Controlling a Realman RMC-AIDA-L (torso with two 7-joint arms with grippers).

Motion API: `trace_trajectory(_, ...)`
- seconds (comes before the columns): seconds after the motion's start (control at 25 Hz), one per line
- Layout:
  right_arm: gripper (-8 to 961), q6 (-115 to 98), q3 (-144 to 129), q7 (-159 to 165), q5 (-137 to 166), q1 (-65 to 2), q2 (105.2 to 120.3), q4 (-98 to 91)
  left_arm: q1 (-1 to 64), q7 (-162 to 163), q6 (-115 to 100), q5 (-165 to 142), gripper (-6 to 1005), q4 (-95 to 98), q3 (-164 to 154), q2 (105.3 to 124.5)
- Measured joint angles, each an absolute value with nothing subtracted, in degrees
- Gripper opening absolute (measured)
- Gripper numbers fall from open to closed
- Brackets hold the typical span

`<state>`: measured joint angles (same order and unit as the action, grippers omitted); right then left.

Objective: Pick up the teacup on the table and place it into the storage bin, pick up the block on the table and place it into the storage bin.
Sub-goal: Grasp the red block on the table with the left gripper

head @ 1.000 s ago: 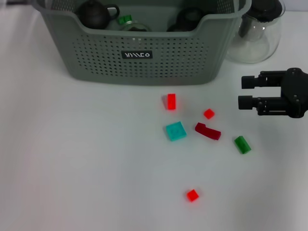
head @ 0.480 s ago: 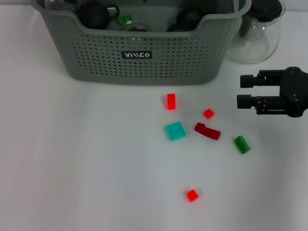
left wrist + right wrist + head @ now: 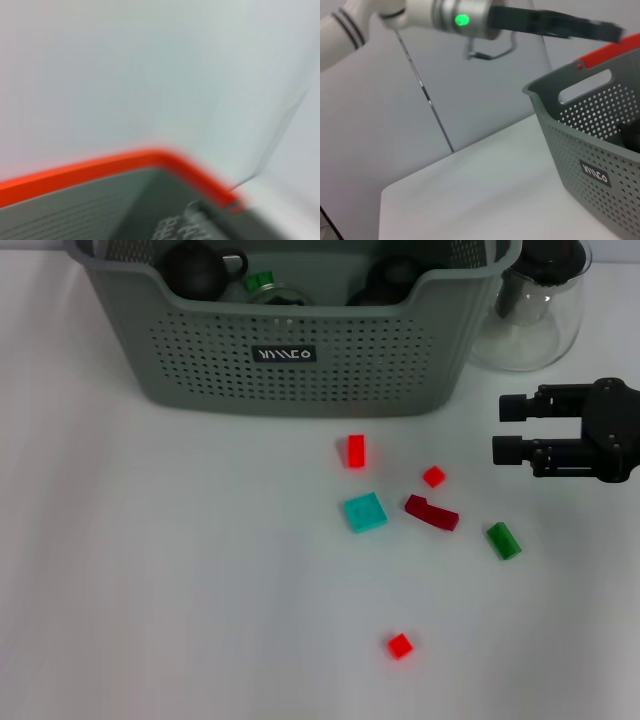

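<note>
Blocks lie scattered on the table in front of the bin: a red upright one, a small red one, a teal square, a dark red curved piece, a green one and another red one nearer the robot. The right gripper hovers at the right side, fingers apart and empty, pointing toward the blocks. The left gripper does not show in the head view; the right wrist view shows the left arm raised over the bin's far rim, and its fingers cannot be judged.

The likeliest trouble is a poor grasp: the small red block and the dark red piece sit close together, so spread fingers coming down on one could nudge the other away. The glass pitcher stands just beside the bin and behind the gripper, so a wide swing toward the bin might knock it.

The bin holds dark round teaware, a glass item with a green piece, and more dark ware. No teacup shows on the table.
</note>
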<state>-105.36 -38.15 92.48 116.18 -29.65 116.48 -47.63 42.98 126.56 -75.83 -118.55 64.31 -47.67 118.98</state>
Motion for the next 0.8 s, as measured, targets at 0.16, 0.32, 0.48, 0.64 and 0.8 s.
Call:
trace_trajectory(0.16, 682, -105.4, -38.1, 92.5, 116.2, -29.8, 116.46, -47.6, 31.2, 106.3, -90.0, -97.1, 749, 64.6, -40.7, 120.75)
trace_trajectory(0.32, 682, -104.6, -38.1, 92.4, 116.2, -30.1, 116.52, -47.6, 24.1, 88.9, -101.7, -92.4, 761, 57.9, -33.1, 122.37)
trace_trajectory(0.48, 682, -103.9, -38.1, 92.5, 116.2, -30.5, 116.65, -47.6, 17.6, 67.8, -105.7, -102.7, 764, 51.7, -32.7, 124.42)
trace_trajectory(0.64, 683, -103.8, -37.8, 92.8, 116.2, -30.8, 116.72, -47.5, 16.9, 54.5, -103.4, -112.6, 762, 37.9, -33.9, 124.67)
trace_trajectory(0.8, 683, -103.8, -37.3, 92.8, 116.2, -31.1, 116.71, -47.0, 19.6, 42.9, -96.6, -119.2, 680, 23.2, -35.1, 124.65)
